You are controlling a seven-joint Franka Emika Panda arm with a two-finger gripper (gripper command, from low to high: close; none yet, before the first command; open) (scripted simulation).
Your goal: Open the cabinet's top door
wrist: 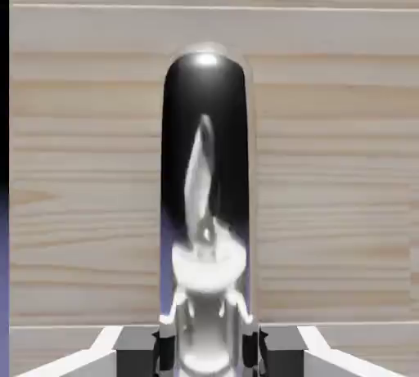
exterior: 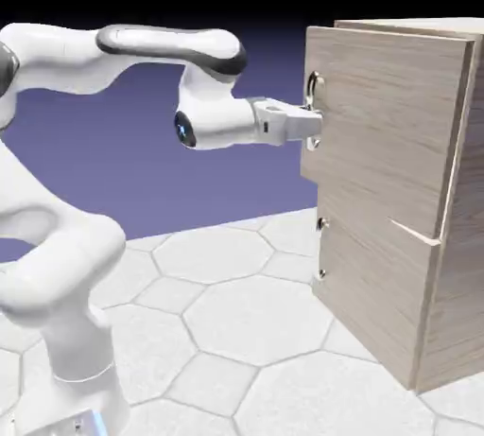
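1 cabinet (exterior: 397, 207), light wood grain, tall and boxy, stands on the pale hexagon-tiled floor (exterior: 236, 321) at the exterior view's right.

2 front panels, stacked. The top door (exterior: 388, 103) is the larger upper panel; its handle edge stands slightly forward of the cabinet body, so a narrow gap shows along the side. The lower panel (exterior: 373, 292) is shorter, with 1 small metal handle (exterior: 322, 250) of its own near its left edge.

1 silver loop handle (exterior: 315, 108), set upright on the top door's left edge. In the hand view it fills the middle as a glossy dark bar (wrist: 204, 187) against the wood.

1 white arm (exterior: 113, 56), reaching level from the left toward the door.

1 gripper (exterior: 314, 124), jaws clamped together on the loop handle. In the hand view both grey fingertips (wrist: 139, 351) sit tight against the bar's lower end, 1 on each side.
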